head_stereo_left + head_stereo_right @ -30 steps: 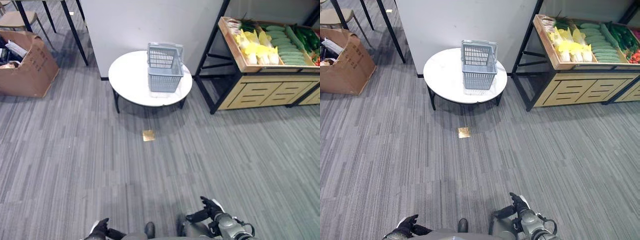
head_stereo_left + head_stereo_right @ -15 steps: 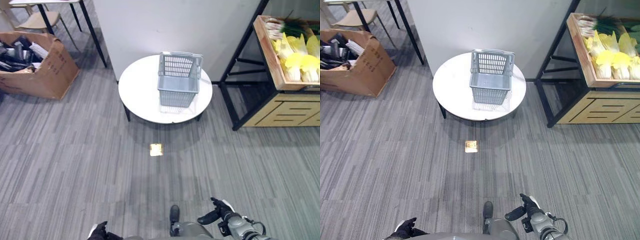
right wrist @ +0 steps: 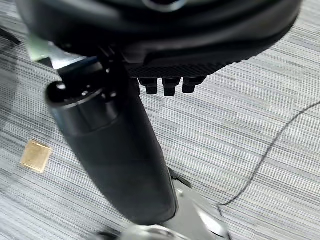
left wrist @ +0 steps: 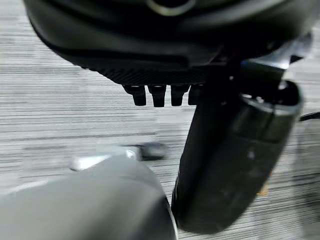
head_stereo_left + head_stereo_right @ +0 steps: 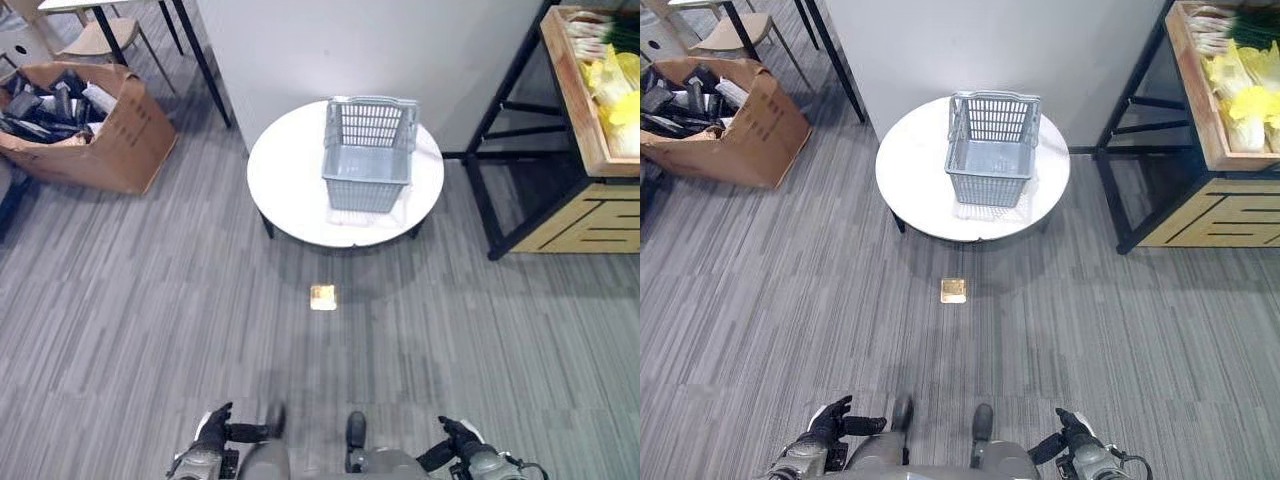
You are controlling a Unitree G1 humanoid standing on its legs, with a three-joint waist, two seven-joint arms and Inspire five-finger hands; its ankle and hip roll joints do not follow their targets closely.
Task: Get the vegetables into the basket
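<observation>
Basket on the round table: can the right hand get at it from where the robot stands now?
Probably not yet. The basket sits on the round table, well ahead across open floor, while the right hand hangs low by the robot's side, holding nothing. Nothing blocks the path; the robot likely needs to walk closer first.

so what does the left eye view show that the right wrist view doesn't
The left eye view brings the basket on the round table, the cardboard box, the vegetable shelf and the left hand. The right wrist view brings the fingers of the right hand, relaxed, holding nothing. Both have that hand, the carpet and the brass floor plate.
</observation>
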